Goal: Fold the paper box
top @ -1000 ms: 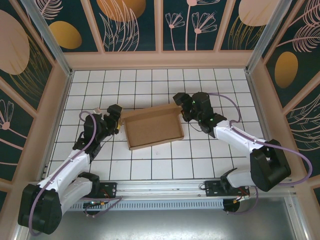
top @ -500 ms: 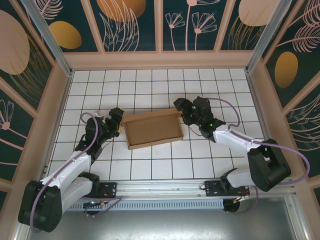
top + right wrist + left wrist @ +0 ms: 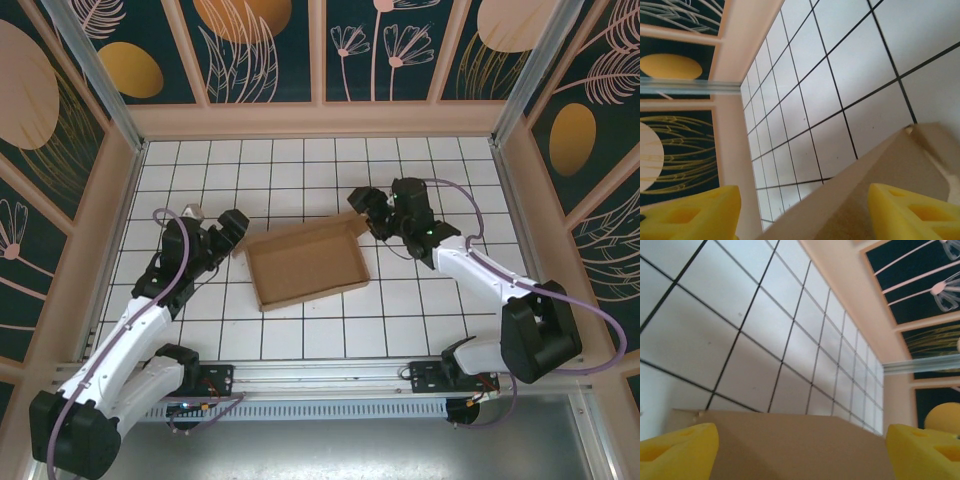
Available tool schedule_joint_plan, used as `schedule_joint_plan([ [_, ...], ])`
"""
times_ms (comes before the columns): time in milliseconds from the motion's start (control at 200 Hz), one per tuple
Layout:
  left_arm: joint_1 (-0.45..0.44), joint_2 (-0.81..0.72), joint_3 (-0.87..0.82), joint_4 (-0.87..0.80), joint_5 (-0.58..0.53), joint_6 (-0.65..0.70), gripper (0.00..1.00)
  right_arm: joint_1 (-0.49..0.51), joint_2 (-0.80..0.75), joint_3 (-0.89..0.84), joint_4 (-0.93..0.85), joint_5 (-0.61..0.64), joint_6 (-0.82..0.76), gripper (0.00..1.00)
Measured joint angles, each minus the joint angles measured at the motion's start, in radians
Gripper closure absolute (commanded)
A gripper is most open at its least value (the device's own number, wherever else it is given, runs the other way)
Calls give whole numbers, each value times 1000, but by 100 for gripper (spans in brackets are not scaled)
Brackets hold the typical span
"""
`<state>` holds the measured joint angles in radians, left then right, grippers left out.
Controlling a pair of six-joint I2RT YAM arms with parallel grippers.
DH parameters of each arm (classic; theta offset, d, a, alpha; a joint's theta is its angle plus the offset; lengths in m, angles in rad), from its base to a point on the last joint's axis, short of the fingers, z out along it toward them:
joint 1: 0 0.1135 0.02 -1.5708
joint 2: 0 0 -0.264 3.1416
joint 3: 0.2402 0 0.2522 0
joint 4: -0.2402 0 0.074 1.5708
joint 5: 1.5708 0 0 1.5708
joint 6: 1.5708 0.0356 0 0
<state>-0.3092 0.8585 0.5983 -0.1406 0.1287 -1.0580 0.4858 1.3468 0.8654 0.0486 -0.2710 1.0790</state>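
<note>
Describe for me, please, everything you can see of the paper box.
The paper box is plain brown cardboard, unprinted, formed into a shallow open-topped rectangular tray with low walls and a bare floor. It sits flat near the middle of the white gridded table, skewed so its right end lies farther back. The left gripper is at its far-left corner and the right gripper at its far-right corner, both with fingers spread around the cardboard; whether they touch it is unclear.
</note>
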Motion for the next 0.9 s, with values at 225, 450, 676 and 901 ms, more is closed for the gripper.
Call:
schedule_joint_plan([
  [225, -2, -35, 30, -156, -75, 94, 13, 0, 13, 14, -58, -36, -39, 33],
  [450, -2, -31, 132, -197, -118, 127, 14, -2, 25, 36, -84, -45, -76, 32],
  [676, -2, 21, 78, -184, 56, 15, 10, -2, 27, 37, -96, -44, -79, 32],
  [901, -4, 24, 90, -257, 103, -30, 10, -2, 27, 37, -102, -43, -79, 31],
])
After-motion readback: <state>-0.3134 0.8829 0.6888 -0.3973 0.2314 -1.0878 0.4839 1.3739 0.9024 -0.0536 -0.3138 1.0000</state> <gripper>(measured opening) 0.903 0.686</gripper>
